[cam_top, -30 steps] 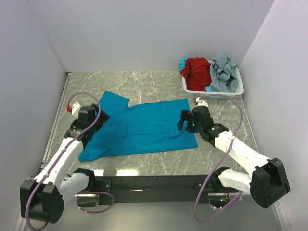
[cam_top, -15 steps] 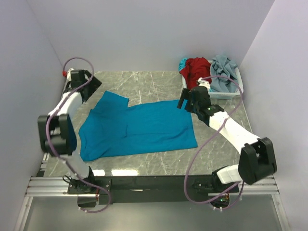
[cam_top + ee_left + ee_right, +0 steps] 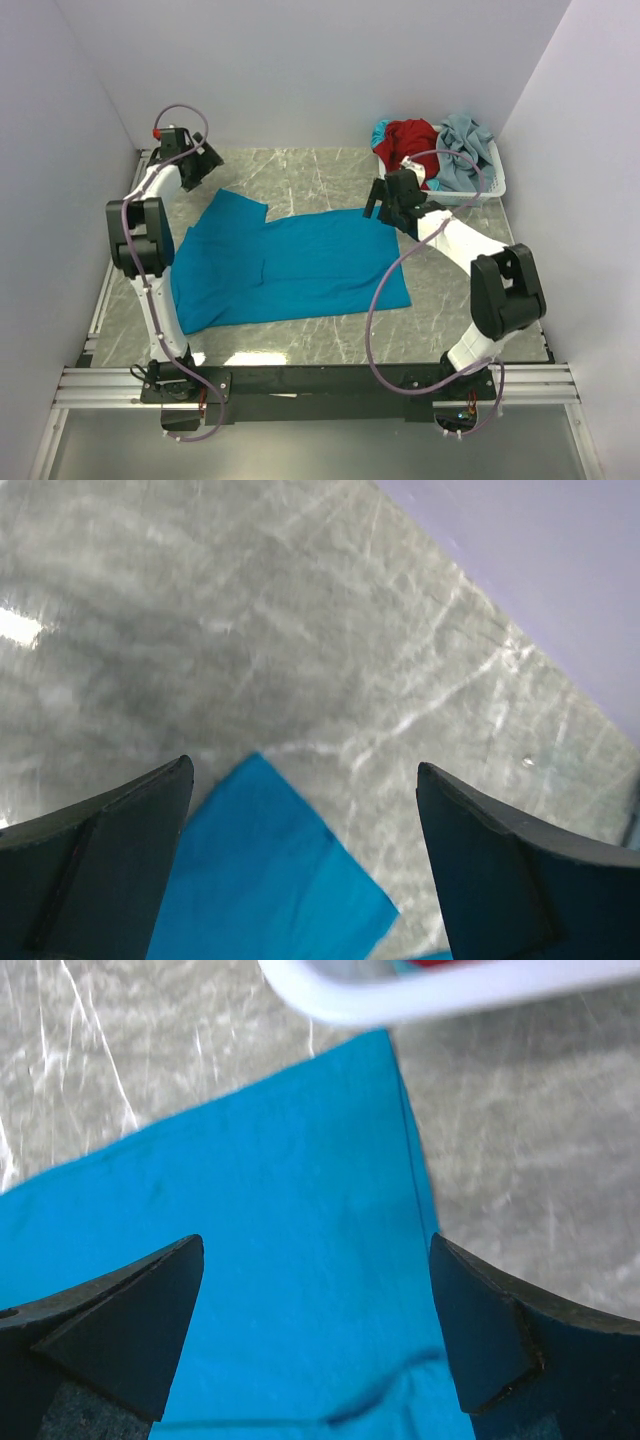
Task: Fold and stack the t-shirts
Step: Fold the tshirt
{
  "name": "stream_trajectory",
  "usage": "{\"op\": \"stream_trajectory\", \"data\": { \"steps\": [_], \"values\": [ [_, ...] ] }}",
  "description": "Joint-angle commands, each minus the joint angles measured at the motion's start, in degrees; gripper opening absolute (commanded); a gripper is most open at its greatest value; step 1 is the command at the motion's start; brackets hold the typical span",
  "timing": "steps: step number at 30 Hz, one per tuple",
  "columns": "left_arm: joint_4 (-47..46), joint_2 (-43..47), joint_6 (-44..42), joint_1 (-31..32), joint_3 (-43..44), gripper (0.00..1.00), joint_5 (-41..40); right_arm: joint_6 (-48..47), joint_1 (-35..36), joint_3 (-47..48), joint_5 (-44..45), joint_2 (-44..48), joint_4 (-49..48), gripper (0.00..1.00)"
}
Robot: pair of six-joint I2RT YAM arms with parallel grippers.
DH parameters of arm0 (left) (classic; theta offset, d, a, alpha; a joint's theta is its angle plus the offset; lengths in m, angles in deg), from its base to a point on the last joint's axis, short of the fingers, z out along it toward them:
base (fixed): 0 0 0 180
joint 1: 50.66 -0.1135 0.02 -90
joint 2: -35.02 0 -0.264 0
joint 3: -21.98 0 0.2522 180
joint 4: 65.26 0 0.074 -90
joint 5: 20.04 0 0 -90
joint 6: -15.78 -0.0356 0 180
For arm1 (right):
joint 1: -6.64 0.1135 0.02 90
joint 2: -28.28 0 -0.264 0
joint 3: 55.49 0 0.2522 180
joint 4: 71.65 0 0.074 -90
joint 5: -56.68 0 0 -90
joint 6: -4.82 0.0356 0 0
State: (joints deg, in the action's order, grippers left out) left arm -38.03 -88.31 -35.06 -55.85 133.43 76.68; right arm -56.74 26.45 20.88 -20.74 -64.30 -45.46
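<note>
Arriving from the near side, left gripper (image 3: 203,163) and right gripper (image 3: 380,203) hover at the teal-blue t-shirt's (image 3: 300,265) far corners, jaws wide open, empty; fold grasp likely next.

The teal-blue t-shirt (image 3: 300,265) lies spread between left gripper (image 3: 205,167) and right gripper (image 3: 376,203), jaws apparently apart.

The spread t-shirt (image 3: 290,265) is plain teal-blue. The red t-shirt (image 3: 410,140) is one solid colour, the third t-shirt (image 3: 462,150) pale grey-blue (their basket (image 3: 445,195) is white lattice). The tabletop (image 3: 320,175) is grey marble, veined white.
</note>
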Motion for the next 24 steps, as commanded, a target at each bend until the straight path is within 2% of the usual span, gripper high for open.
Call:
{"op": "stream_trajectory", "data": {
  "steps": [1,7,16,20,21,23,24],
  "values": [
    [5.05,-4.01,-4.08,1.40,6.19,0.99,-2.48,0.73,-0.39,4.18,2.80,-2.69,-3.20,0.99],
    [9.64,-7.27,-9.62,4.84,11.47,0.99,-13.30,1.17,-0.48,8.40,4.82,-7.97,-1.53,0.99],
    [16.40,-12.80,-13.93,7.65,17.44,0.99,-18.40,0.73,-0.48,7.35,5.88,-8.59,-1.88,0.98],
    [16.76,-14.39,-14.64,8.35,19.03,0.91,-18.85,0.65,-0.39,6.74,6.05,-8.41,-1.88,0.98],
    [17.02,-14.66,-14.64,8.36,19.46,0.84,-18.76,0.73,-0.39,6.48,6.14,-8.32,-1.88,0.98],
    [17.90,-14.92,-14.46,8.53,19.56,0.77,-19.64,0.73,-0.39,6.38,6.67,-8.32,-1.79,0.98],
    [18.25,-14.92,-14.46,8.53,19.30,0.67,-19.90,0.65,-0.39,6.30,6.76,-8.24,-1.79,0.98]
  ]
}}
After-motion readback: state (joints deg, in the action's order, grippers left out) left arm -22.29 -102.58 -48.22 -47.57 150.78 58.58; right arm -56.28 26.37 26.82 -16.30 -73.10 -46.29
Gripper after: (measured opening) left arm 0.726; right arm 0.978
